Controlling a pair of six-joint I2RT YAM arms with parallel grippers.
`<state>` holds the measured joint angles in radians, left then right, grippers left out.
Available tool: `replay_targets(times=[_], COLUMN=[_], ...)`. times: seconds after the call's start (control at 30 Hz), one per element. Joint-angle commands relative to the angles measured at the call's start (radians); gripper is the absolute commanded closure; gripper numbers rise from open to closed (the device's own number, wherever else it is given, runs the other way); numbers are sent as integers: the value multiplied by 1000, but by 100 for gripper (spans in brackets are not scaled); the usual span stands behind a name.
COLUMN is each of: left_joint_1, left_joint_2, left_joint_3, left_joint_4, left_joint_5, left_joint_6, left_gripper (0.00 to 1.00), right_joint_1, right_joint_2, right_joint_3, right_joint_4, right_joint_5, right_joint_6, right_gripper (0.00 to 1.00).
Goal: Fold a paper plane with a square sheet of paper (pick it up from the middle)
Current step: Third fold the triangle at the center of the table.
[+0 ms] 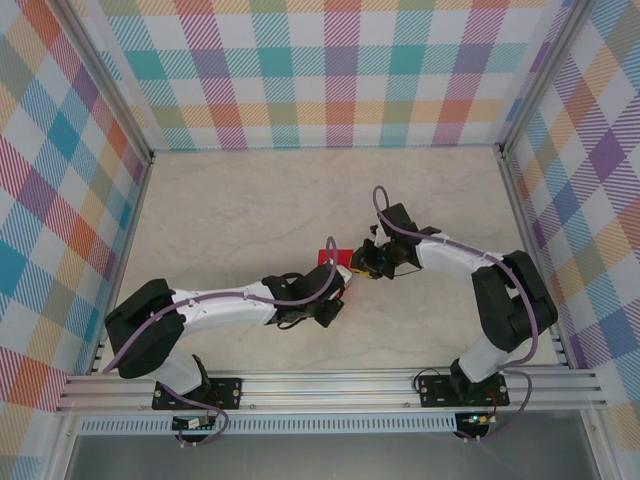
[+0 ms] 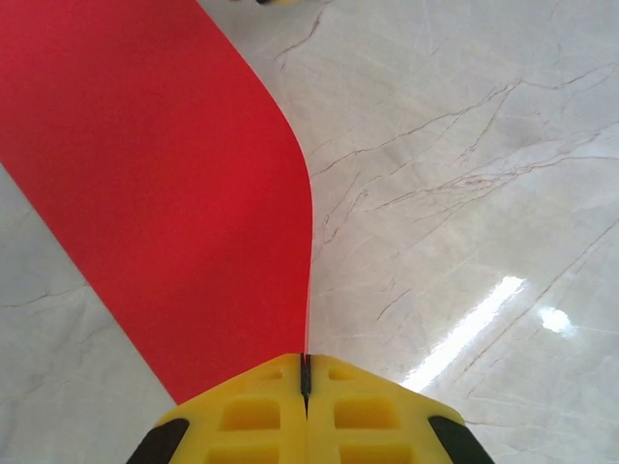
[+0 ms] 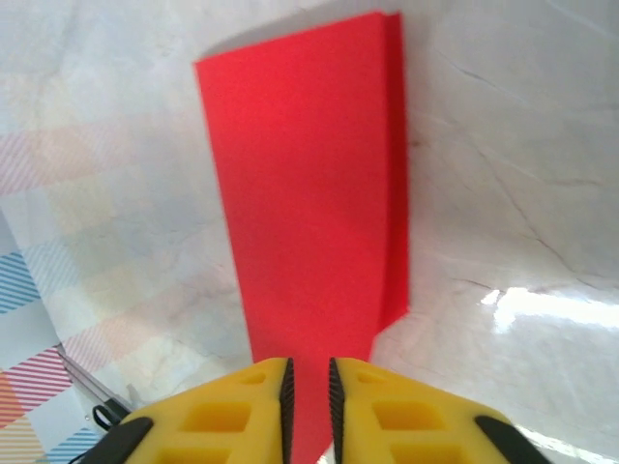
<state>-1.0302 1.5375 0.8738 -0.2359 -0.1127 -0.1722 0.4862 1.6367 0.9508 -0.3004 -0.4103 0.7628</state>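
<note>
Nearest in, our worry is the bite of the left claw (image 2: 306, 379). It has only the near edge of the paper (image 2: 164, 193) between its tips, so a pull away from those tips could, we judge, slip the edge out or tear it. Just ahead of the tips the paper bows off to the left instead of lying flat, and a crease pressed into that curve would likely land crooked. Farther out, the right claw (image 3: 309, 372) meets the other end. If both claws grip and draw apart, the thin paper may rip. If only one grips, the free end could sag and twist the fold out of line. Beyond the paper lies the glossy table (image 2: 464, 145), and a sheet dropped flat on it would be awkward for us to lift again.

The left claw is fully closed, its yellow fingers (image 2: 251, 416) pressed together on the paper's edge. From there the paper spreads ahead and to the left of the tips.

The right claw's jaws stand a narrow slit apart with red showing in the slit. The paper is wider than that gap and passes under the fingers (image 3: 242, 406), so we cannot tell whether they pinch it or only sit against it. Ahead of those tips the paper runs as a folded strip, a second layer showing along its right side. It is no dart yet.
</note>
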Motion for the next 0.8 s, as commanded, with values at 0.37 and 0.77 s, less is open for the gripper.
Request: replay_targets(times=[0.37,0.77], left_joint_1=[123,221], left_joint_2=[-22,8], left_joint_3=[-24,-27], left_joint_4=[45,54], left_joint_5=[257,353], left_joint_6=[-36,-39], left_gripper=[100,100], right_joint_1=[38,41], right_joint_2=[273,384], right_joint_3=[263,310], right_joint_4=[-118,-190], right_joint_5=[22,88], right_joint_6=[-103,-171], right_gripper=[88,91])
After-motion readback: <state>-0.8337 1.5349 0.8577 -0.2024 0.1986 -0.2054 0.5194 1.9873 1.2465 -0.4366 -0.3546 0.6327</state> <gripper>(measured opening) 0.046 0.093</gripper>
